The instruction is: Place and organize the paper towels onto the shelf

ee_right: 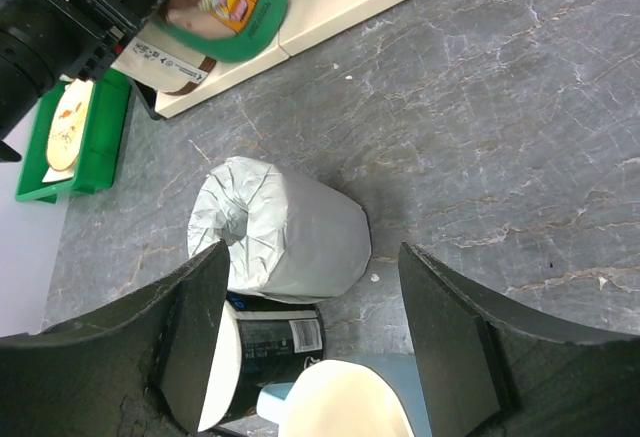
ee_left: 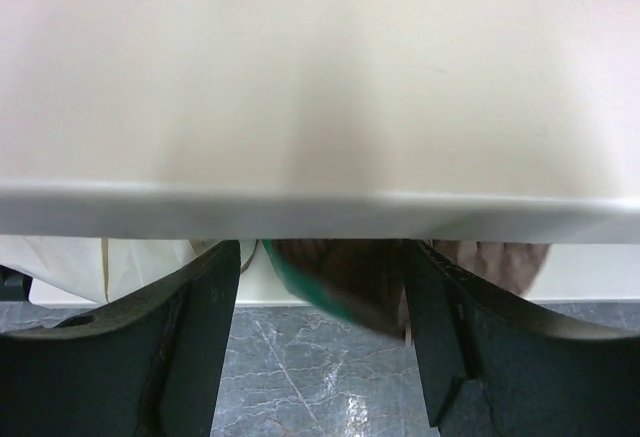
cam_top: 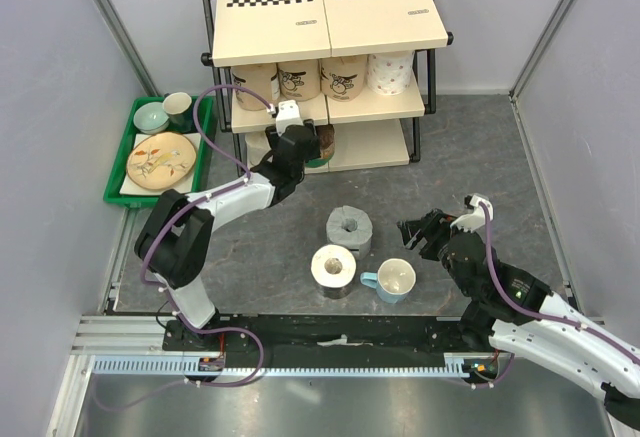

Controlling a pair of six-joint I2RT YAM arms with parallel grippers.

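Grey roll point(ee_right: 288, 235) crinkled wrap, perhaps plastic; shelf point(cam_top: 330, 35) matt.

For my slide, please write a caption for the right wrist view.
Open right gripper aimed at a grey paper towel roll, with a dark-wrapped roll and a mug beside it.

You get bright, even overhead light and soft shadows, but the left wrist's close shelf point(ee_left: 320, 77) is blurred
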